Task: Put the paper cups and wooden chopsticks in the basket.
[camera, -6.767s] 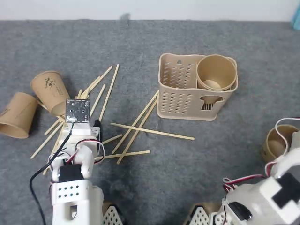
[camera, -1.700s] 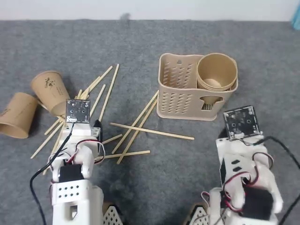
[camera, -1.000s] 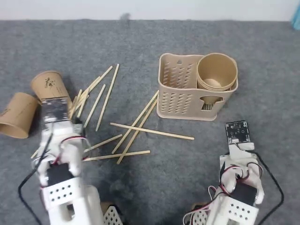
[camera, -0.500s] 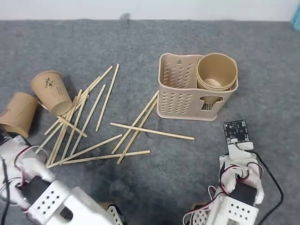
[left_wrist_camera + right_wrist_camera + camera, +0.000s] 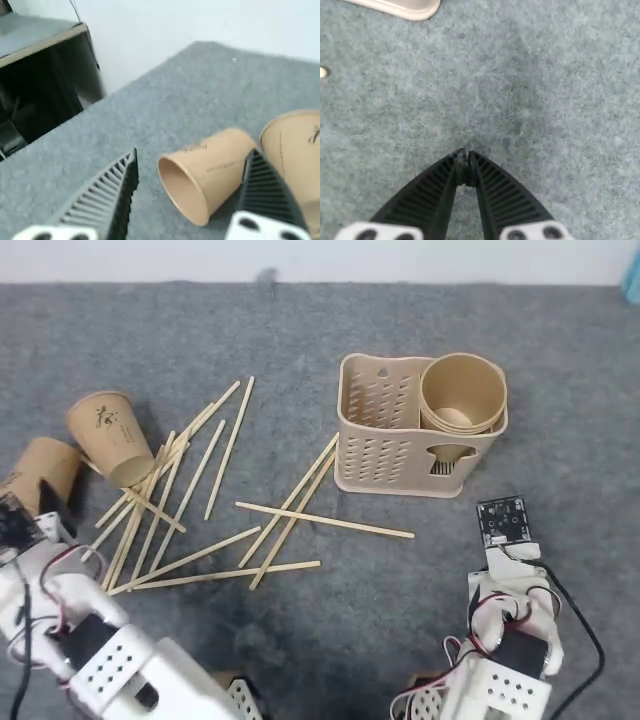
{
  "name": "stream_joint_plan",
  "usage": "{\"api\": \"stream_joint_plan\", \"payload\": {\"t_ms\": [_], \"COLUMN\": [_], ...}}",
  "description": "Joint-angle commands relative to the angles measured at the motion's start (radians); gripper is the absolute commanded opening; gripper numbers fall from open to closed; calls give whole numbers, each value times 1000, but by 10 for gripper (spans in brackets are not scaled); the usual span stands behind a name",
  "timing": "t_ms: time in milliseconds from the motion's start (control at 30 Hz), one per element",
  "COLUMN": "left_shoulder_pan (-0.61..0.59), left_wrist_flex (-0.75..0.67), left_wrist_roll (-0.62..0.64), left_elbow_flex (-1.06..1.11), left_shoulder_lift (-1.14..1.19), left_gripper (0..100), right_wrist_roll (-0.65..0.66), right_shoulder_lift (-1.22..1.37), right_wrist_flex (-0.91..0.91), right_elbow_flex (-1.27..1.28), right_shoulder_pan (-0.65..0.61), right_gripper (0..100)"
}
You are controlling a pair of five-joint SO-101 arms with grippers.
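Two brown paper cups lie on the grey carpet at the left: one cup (image 5: 42,468) (image 5: 212,167) on its side and a printed cup (image 5: 108,435) (image 5: 295,145) beside it. My left gripper (image 5: 193,152) is open just short of the first cup's mouth, its fingers wide on either side of it. Several wooden chopsticks (image 5: 170,505) are scattered between the cups and the beige basket (image 5: 385,455). A stack of paper cups (image 5: 462,392) sits in the basket's right compartment. My right gripper (image 5: 465,161) is shut and empty, low over bare carpet in front of the basket.
The left arm (image 5: 45,560) stands at the table's near left corner, the right arm (image 5: 505,540) at the near right. A basket corner (image 5: 395,7) and a chopstick tip (image 5: 322,72) edge the right wrist view. A dark cabinet (image 5: 40,85) stands beyond the carpet.
The left arm has swung left, away from the chopstick pile, and now faces the lying cup. The right arm has kept still over the last second.
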Motion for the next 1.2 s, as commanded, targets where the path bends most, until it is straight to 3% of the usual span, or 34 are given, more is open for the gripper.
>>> {"api": "stream_joint_plan", "payload": {"t_ms": [0, 200, 433, 667, 1033, 1167], "left_shoulder_pan": [9, 23, 18, 18, 34, 57], "left_wrist_flex": [6, 110, 236, 245, 242, 173], "left_wrist_roll": [2, 32, 64, 72, 319, 428], "left_elbow_flex": [-105, -266, -544, -648, -745, -740], "left_shoulder_lift": [-3, 104, 554, 891, 1077, 1109], "left_gripper": [320, 320, 320, 320, 320, 321], "right_wrist_roll": [12, 12, 14, 15, 54, 55], "right_shoulder_lift": [-19, -19, -19, -19, -19, -19], "right_wrist_flex": [4, 4, 4, 4, 4, 13], "right_elbow_flex": [-8, -8, -8, -8, -8, -9], "right_shoulder_pan": [15, 15, 15, 15, 13, 13], "right_gripper": [8, 8, 8, 8, 8, 8]}}
